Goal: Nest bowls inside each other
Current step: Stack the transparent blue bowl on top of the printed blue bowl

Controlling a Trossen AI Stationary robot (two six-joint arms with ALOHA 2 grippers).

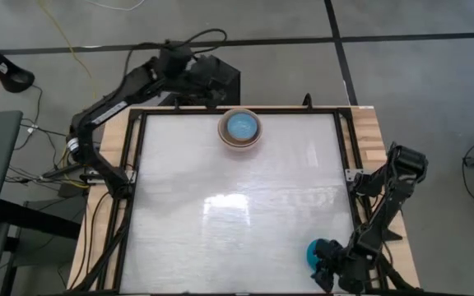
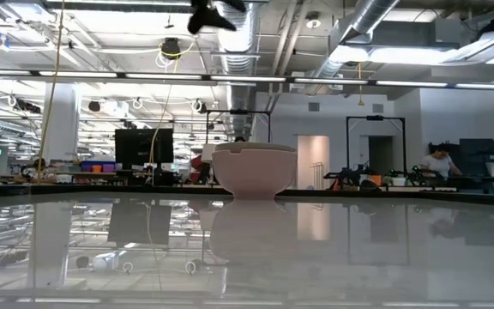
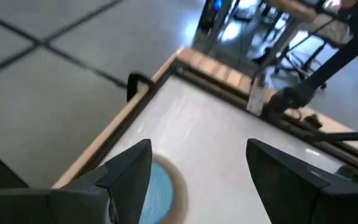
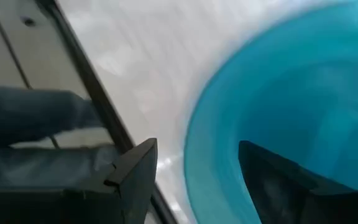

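Stack: pink bowl (image 1: pixel 241 141) with the light blue bowl (image 1: pixel 242 126) nested inside, at the tabletop's (image 1: pixel 237 214) far edge, middle.
Teal bowl (image 1: pixel 313 252): near right corner, apart from the stack.
Right gripper (image 4: pixel 194 177): fingers spread astride the teal rim — one inside, one outside, I think; not yet pinching.
Left gripper (image 3: pixel 197 168): spread wide, empty, raised over the stack.
My step: close gently on the rim, lift level, carry it across, lower centred into the blue bowl.
Feel: smooth round bowls on a glossy, reflective top — likely slippery, so I'd grip square.
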